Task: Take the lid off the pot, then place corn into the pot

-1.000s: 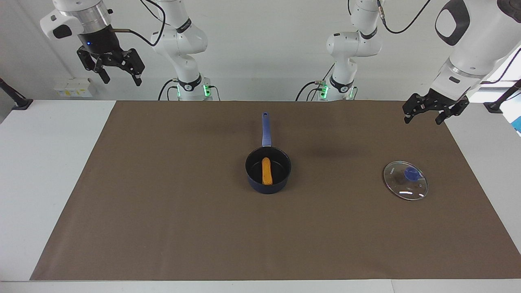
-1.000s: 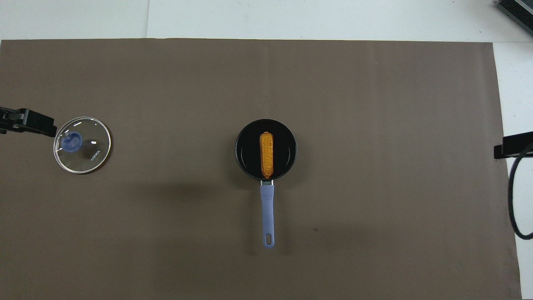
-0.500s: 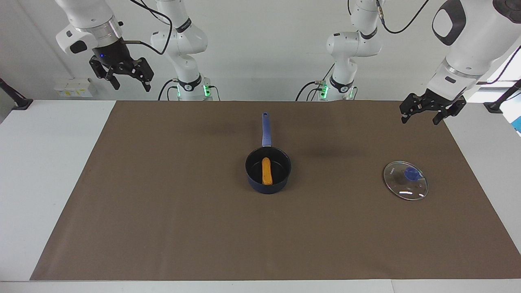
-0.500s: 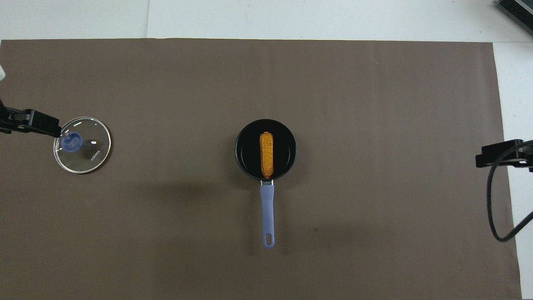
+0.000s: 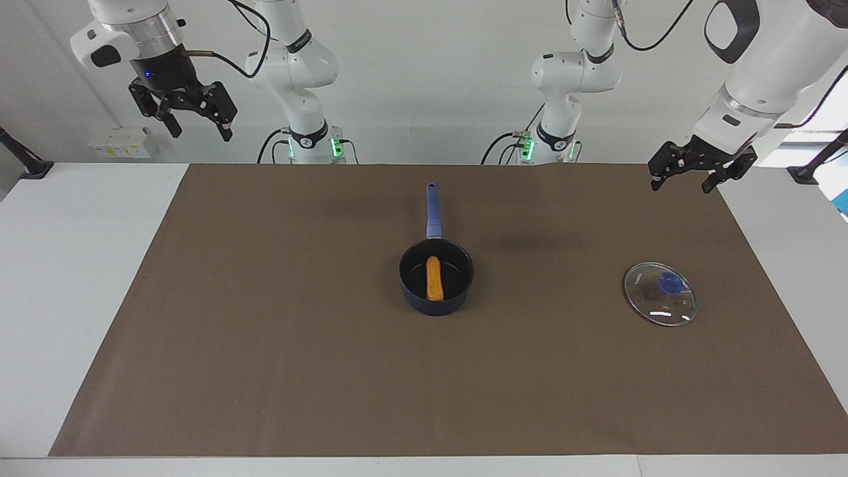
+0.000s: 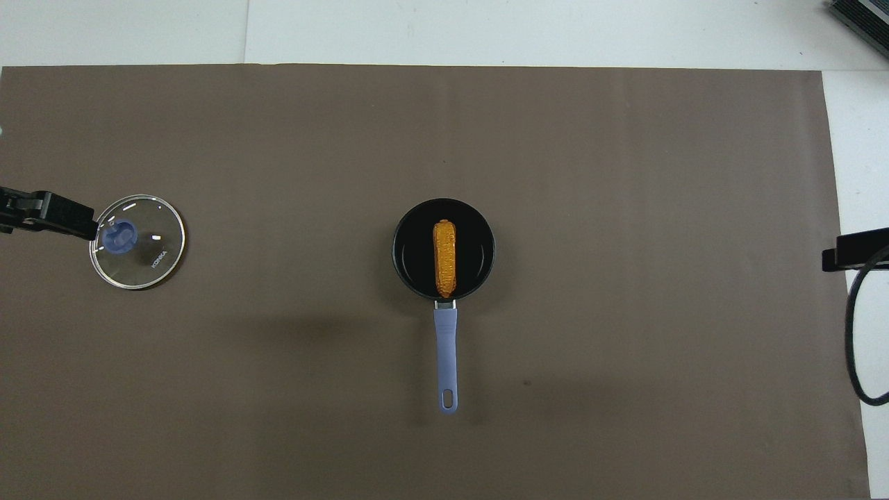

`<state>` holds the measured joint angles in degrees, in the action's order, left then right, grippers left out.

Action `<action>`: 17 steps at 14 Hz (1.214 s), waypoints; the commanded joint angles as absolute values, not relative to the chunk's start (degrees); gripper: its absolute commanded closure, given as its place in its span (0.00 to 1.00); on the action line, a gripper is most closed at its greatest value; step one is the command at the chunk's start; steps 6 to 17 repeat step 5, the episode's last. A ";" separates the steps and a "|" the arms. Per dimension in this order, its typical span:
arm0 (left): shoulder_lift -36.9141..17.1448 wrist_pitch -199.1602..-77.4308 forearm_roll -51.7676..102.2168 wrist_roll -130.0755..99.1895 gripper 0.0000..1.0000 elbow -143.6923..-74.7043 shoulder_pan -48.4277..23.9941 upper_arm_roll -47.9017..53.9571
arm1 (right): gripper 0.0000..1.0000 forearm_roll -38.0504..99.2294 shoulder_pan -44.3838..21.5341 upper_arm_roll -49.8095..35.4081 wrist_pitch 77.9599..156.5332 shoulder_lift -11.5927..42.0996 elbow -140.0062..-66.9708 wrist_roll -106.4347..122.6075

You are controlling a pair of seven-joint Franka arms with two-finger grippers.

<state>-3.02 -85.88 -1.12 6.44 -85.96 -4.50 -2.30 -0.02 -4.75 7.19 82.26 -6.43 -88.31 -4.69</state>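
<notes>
The navy pot stands in the middle of the brown mat, its blue handle pointing toward the robots. The corn lies inside it. The glass lid with its blue knob lies flat on the mat toward the left arm's end. My left gripper hangs open and empty high over the mat's edge at that end. My right gripper is open and empty, raised high over the right arm's end of the table.
The brown mat covers most of the white table. A cable hangs by the right arm at the overhead view's edge.
The right gripper swung toward the middle and back out toward its end of the table. The left gripper rose slightly. Pot, corn and lid have not moved.
</notes>
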 commanded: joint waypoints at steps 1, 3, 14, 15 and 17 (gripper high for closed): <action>-2.46 -84.81 -1.49 6.59 0.00 -85.78 -5.27 -2.72 | 0.00 0.00 -3.78 6.77 82.79 -7.03 -88.77 -2.20; -2.46 -84.90 -1.49 6.68 0.00 -85.87 -5.27 -2.72 | 0.00 0.09 -3.78 6.77 82.88 -7.21 -88.94 -1.76; -2.46 -84.99 -1.06 6.77 0.00 -86.04 -5.10 -2.72 | 0.00 0.00 -3.78 6.77 82.97 -7.38 -89.38 -1.23; -2.46 -84.99 -1.06 6.77 0.00 -86.04 -5.10 -2.72 | 0.00 0.00 -3.78 6.77 82.97 -7.38 -89.38 -1.23; -2.46 -84.99 -1.06 6.77 0.00 -86.04 -5.10 -2.72 | 0.00 0.00 -3.78 6.77 82.97 -7.38 -89.38 -1.23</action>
